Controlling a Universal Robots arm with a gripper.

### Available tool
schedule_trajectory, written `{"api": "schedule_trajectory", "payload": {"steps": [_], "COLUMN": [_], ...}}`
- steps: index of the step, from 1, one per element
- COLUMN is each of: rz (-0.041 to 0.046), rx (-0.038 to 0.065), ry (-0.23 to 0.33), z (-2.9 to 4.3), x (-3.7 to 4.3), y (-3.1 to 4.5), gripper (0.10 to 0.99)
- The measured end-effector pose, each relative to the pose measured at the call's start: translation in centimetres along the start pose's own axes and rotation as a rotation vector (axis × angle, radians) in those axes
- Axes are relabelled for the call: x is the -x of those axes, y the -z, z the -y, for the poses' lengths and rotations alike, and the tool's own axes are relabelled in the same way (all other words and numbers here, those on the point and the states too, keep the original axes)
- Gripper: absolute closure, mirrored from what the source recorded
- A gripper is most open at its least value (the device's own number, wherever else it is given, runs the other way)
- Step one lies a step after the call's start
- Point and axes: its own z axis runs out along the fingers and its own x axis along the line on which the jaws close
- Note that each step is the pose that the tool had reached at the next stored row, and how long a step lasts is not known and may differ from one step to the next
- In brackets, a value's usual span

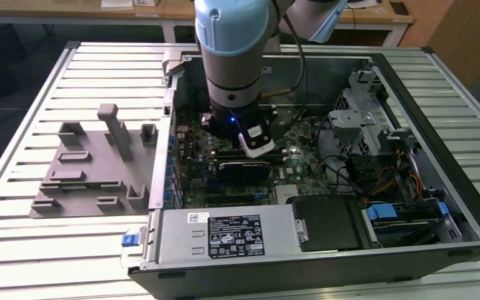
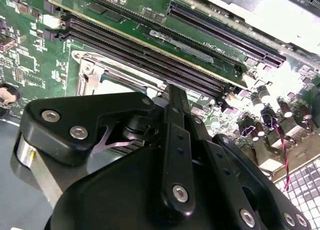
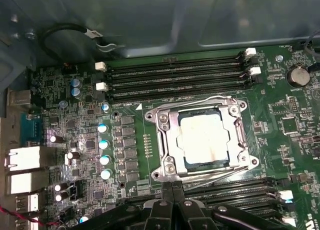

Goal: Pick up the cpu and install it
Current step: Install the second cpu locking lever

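Gripper (image 3: 172, 192) hung low over the motherboard (image 3: 125, 135) inside the open computer case (image 1: 440, 81), its two black fingers pressed together on nothing, tips just short of the socket's near edge. Straight ahead of those tips, in the first wrist view, lay the cpu (image 3: 203, 139), already seated flat in the metal socket frame (image 3: 162, 140), between the memory slots (image 3: 175, 77). It looked square, with no long axis, its pale silver top glaring under the light

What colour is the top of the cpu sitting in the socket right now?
Pale silver-white metal, framed by the socket's silvery bracket. The cpu shows best in the first wrist view.
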Motion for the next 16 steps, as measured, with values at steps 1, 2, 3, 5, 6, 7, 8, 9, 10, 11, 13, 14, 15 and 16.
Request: {"api": "schedule_trajectory", "payload": {"steps": [1,2,3,5,6,7,8,9,10,11,13,14,15,16], "rz": [-0.0004,-0.0006,-0.001,-0.0023,-0.0035,-0.0045,-0.005,-0.0051,-0.0051,-0.0051,-0.0051,-0.0051,-0.0053,-0.0054], "rx": [0.003,0.005,0.008,0.018,0.028,0.035,0.039,0.04,0.041,0.041,0.041,0.041,0.042,0.043], "ry": [0.0,0.0,-0.001,-0.001,-0.002,-0.003,-0.003,-0.003,-0.003,-0.003,-0.003,-0.003,-0.003,-0.003], "z": [0.06,0.1,0.14,0.23,0.27,0.32,0.37,0.43,0.49,0.54,0.63,0.67,0.7,0.72], "x": [-0.04,-0.08,-0.11,-0.15,-0.14,-0.14,-0.14,-0.13,-0.13,-0.13,-0.15,-0.18,-0.22,-0.25], "y": [-0.08,-0.17,-0.25,-0.36,-0.37,-0.38,-0.41,-0.46,-0.51,-0.56,-0.67,-0.73,-0.79,-0.84], "gripper": [0.98,0.98,0.98,0.98,0.98,0.98,0.98,0.98,0.98,0.98,0.98,0.98,0.98,0.98]}}
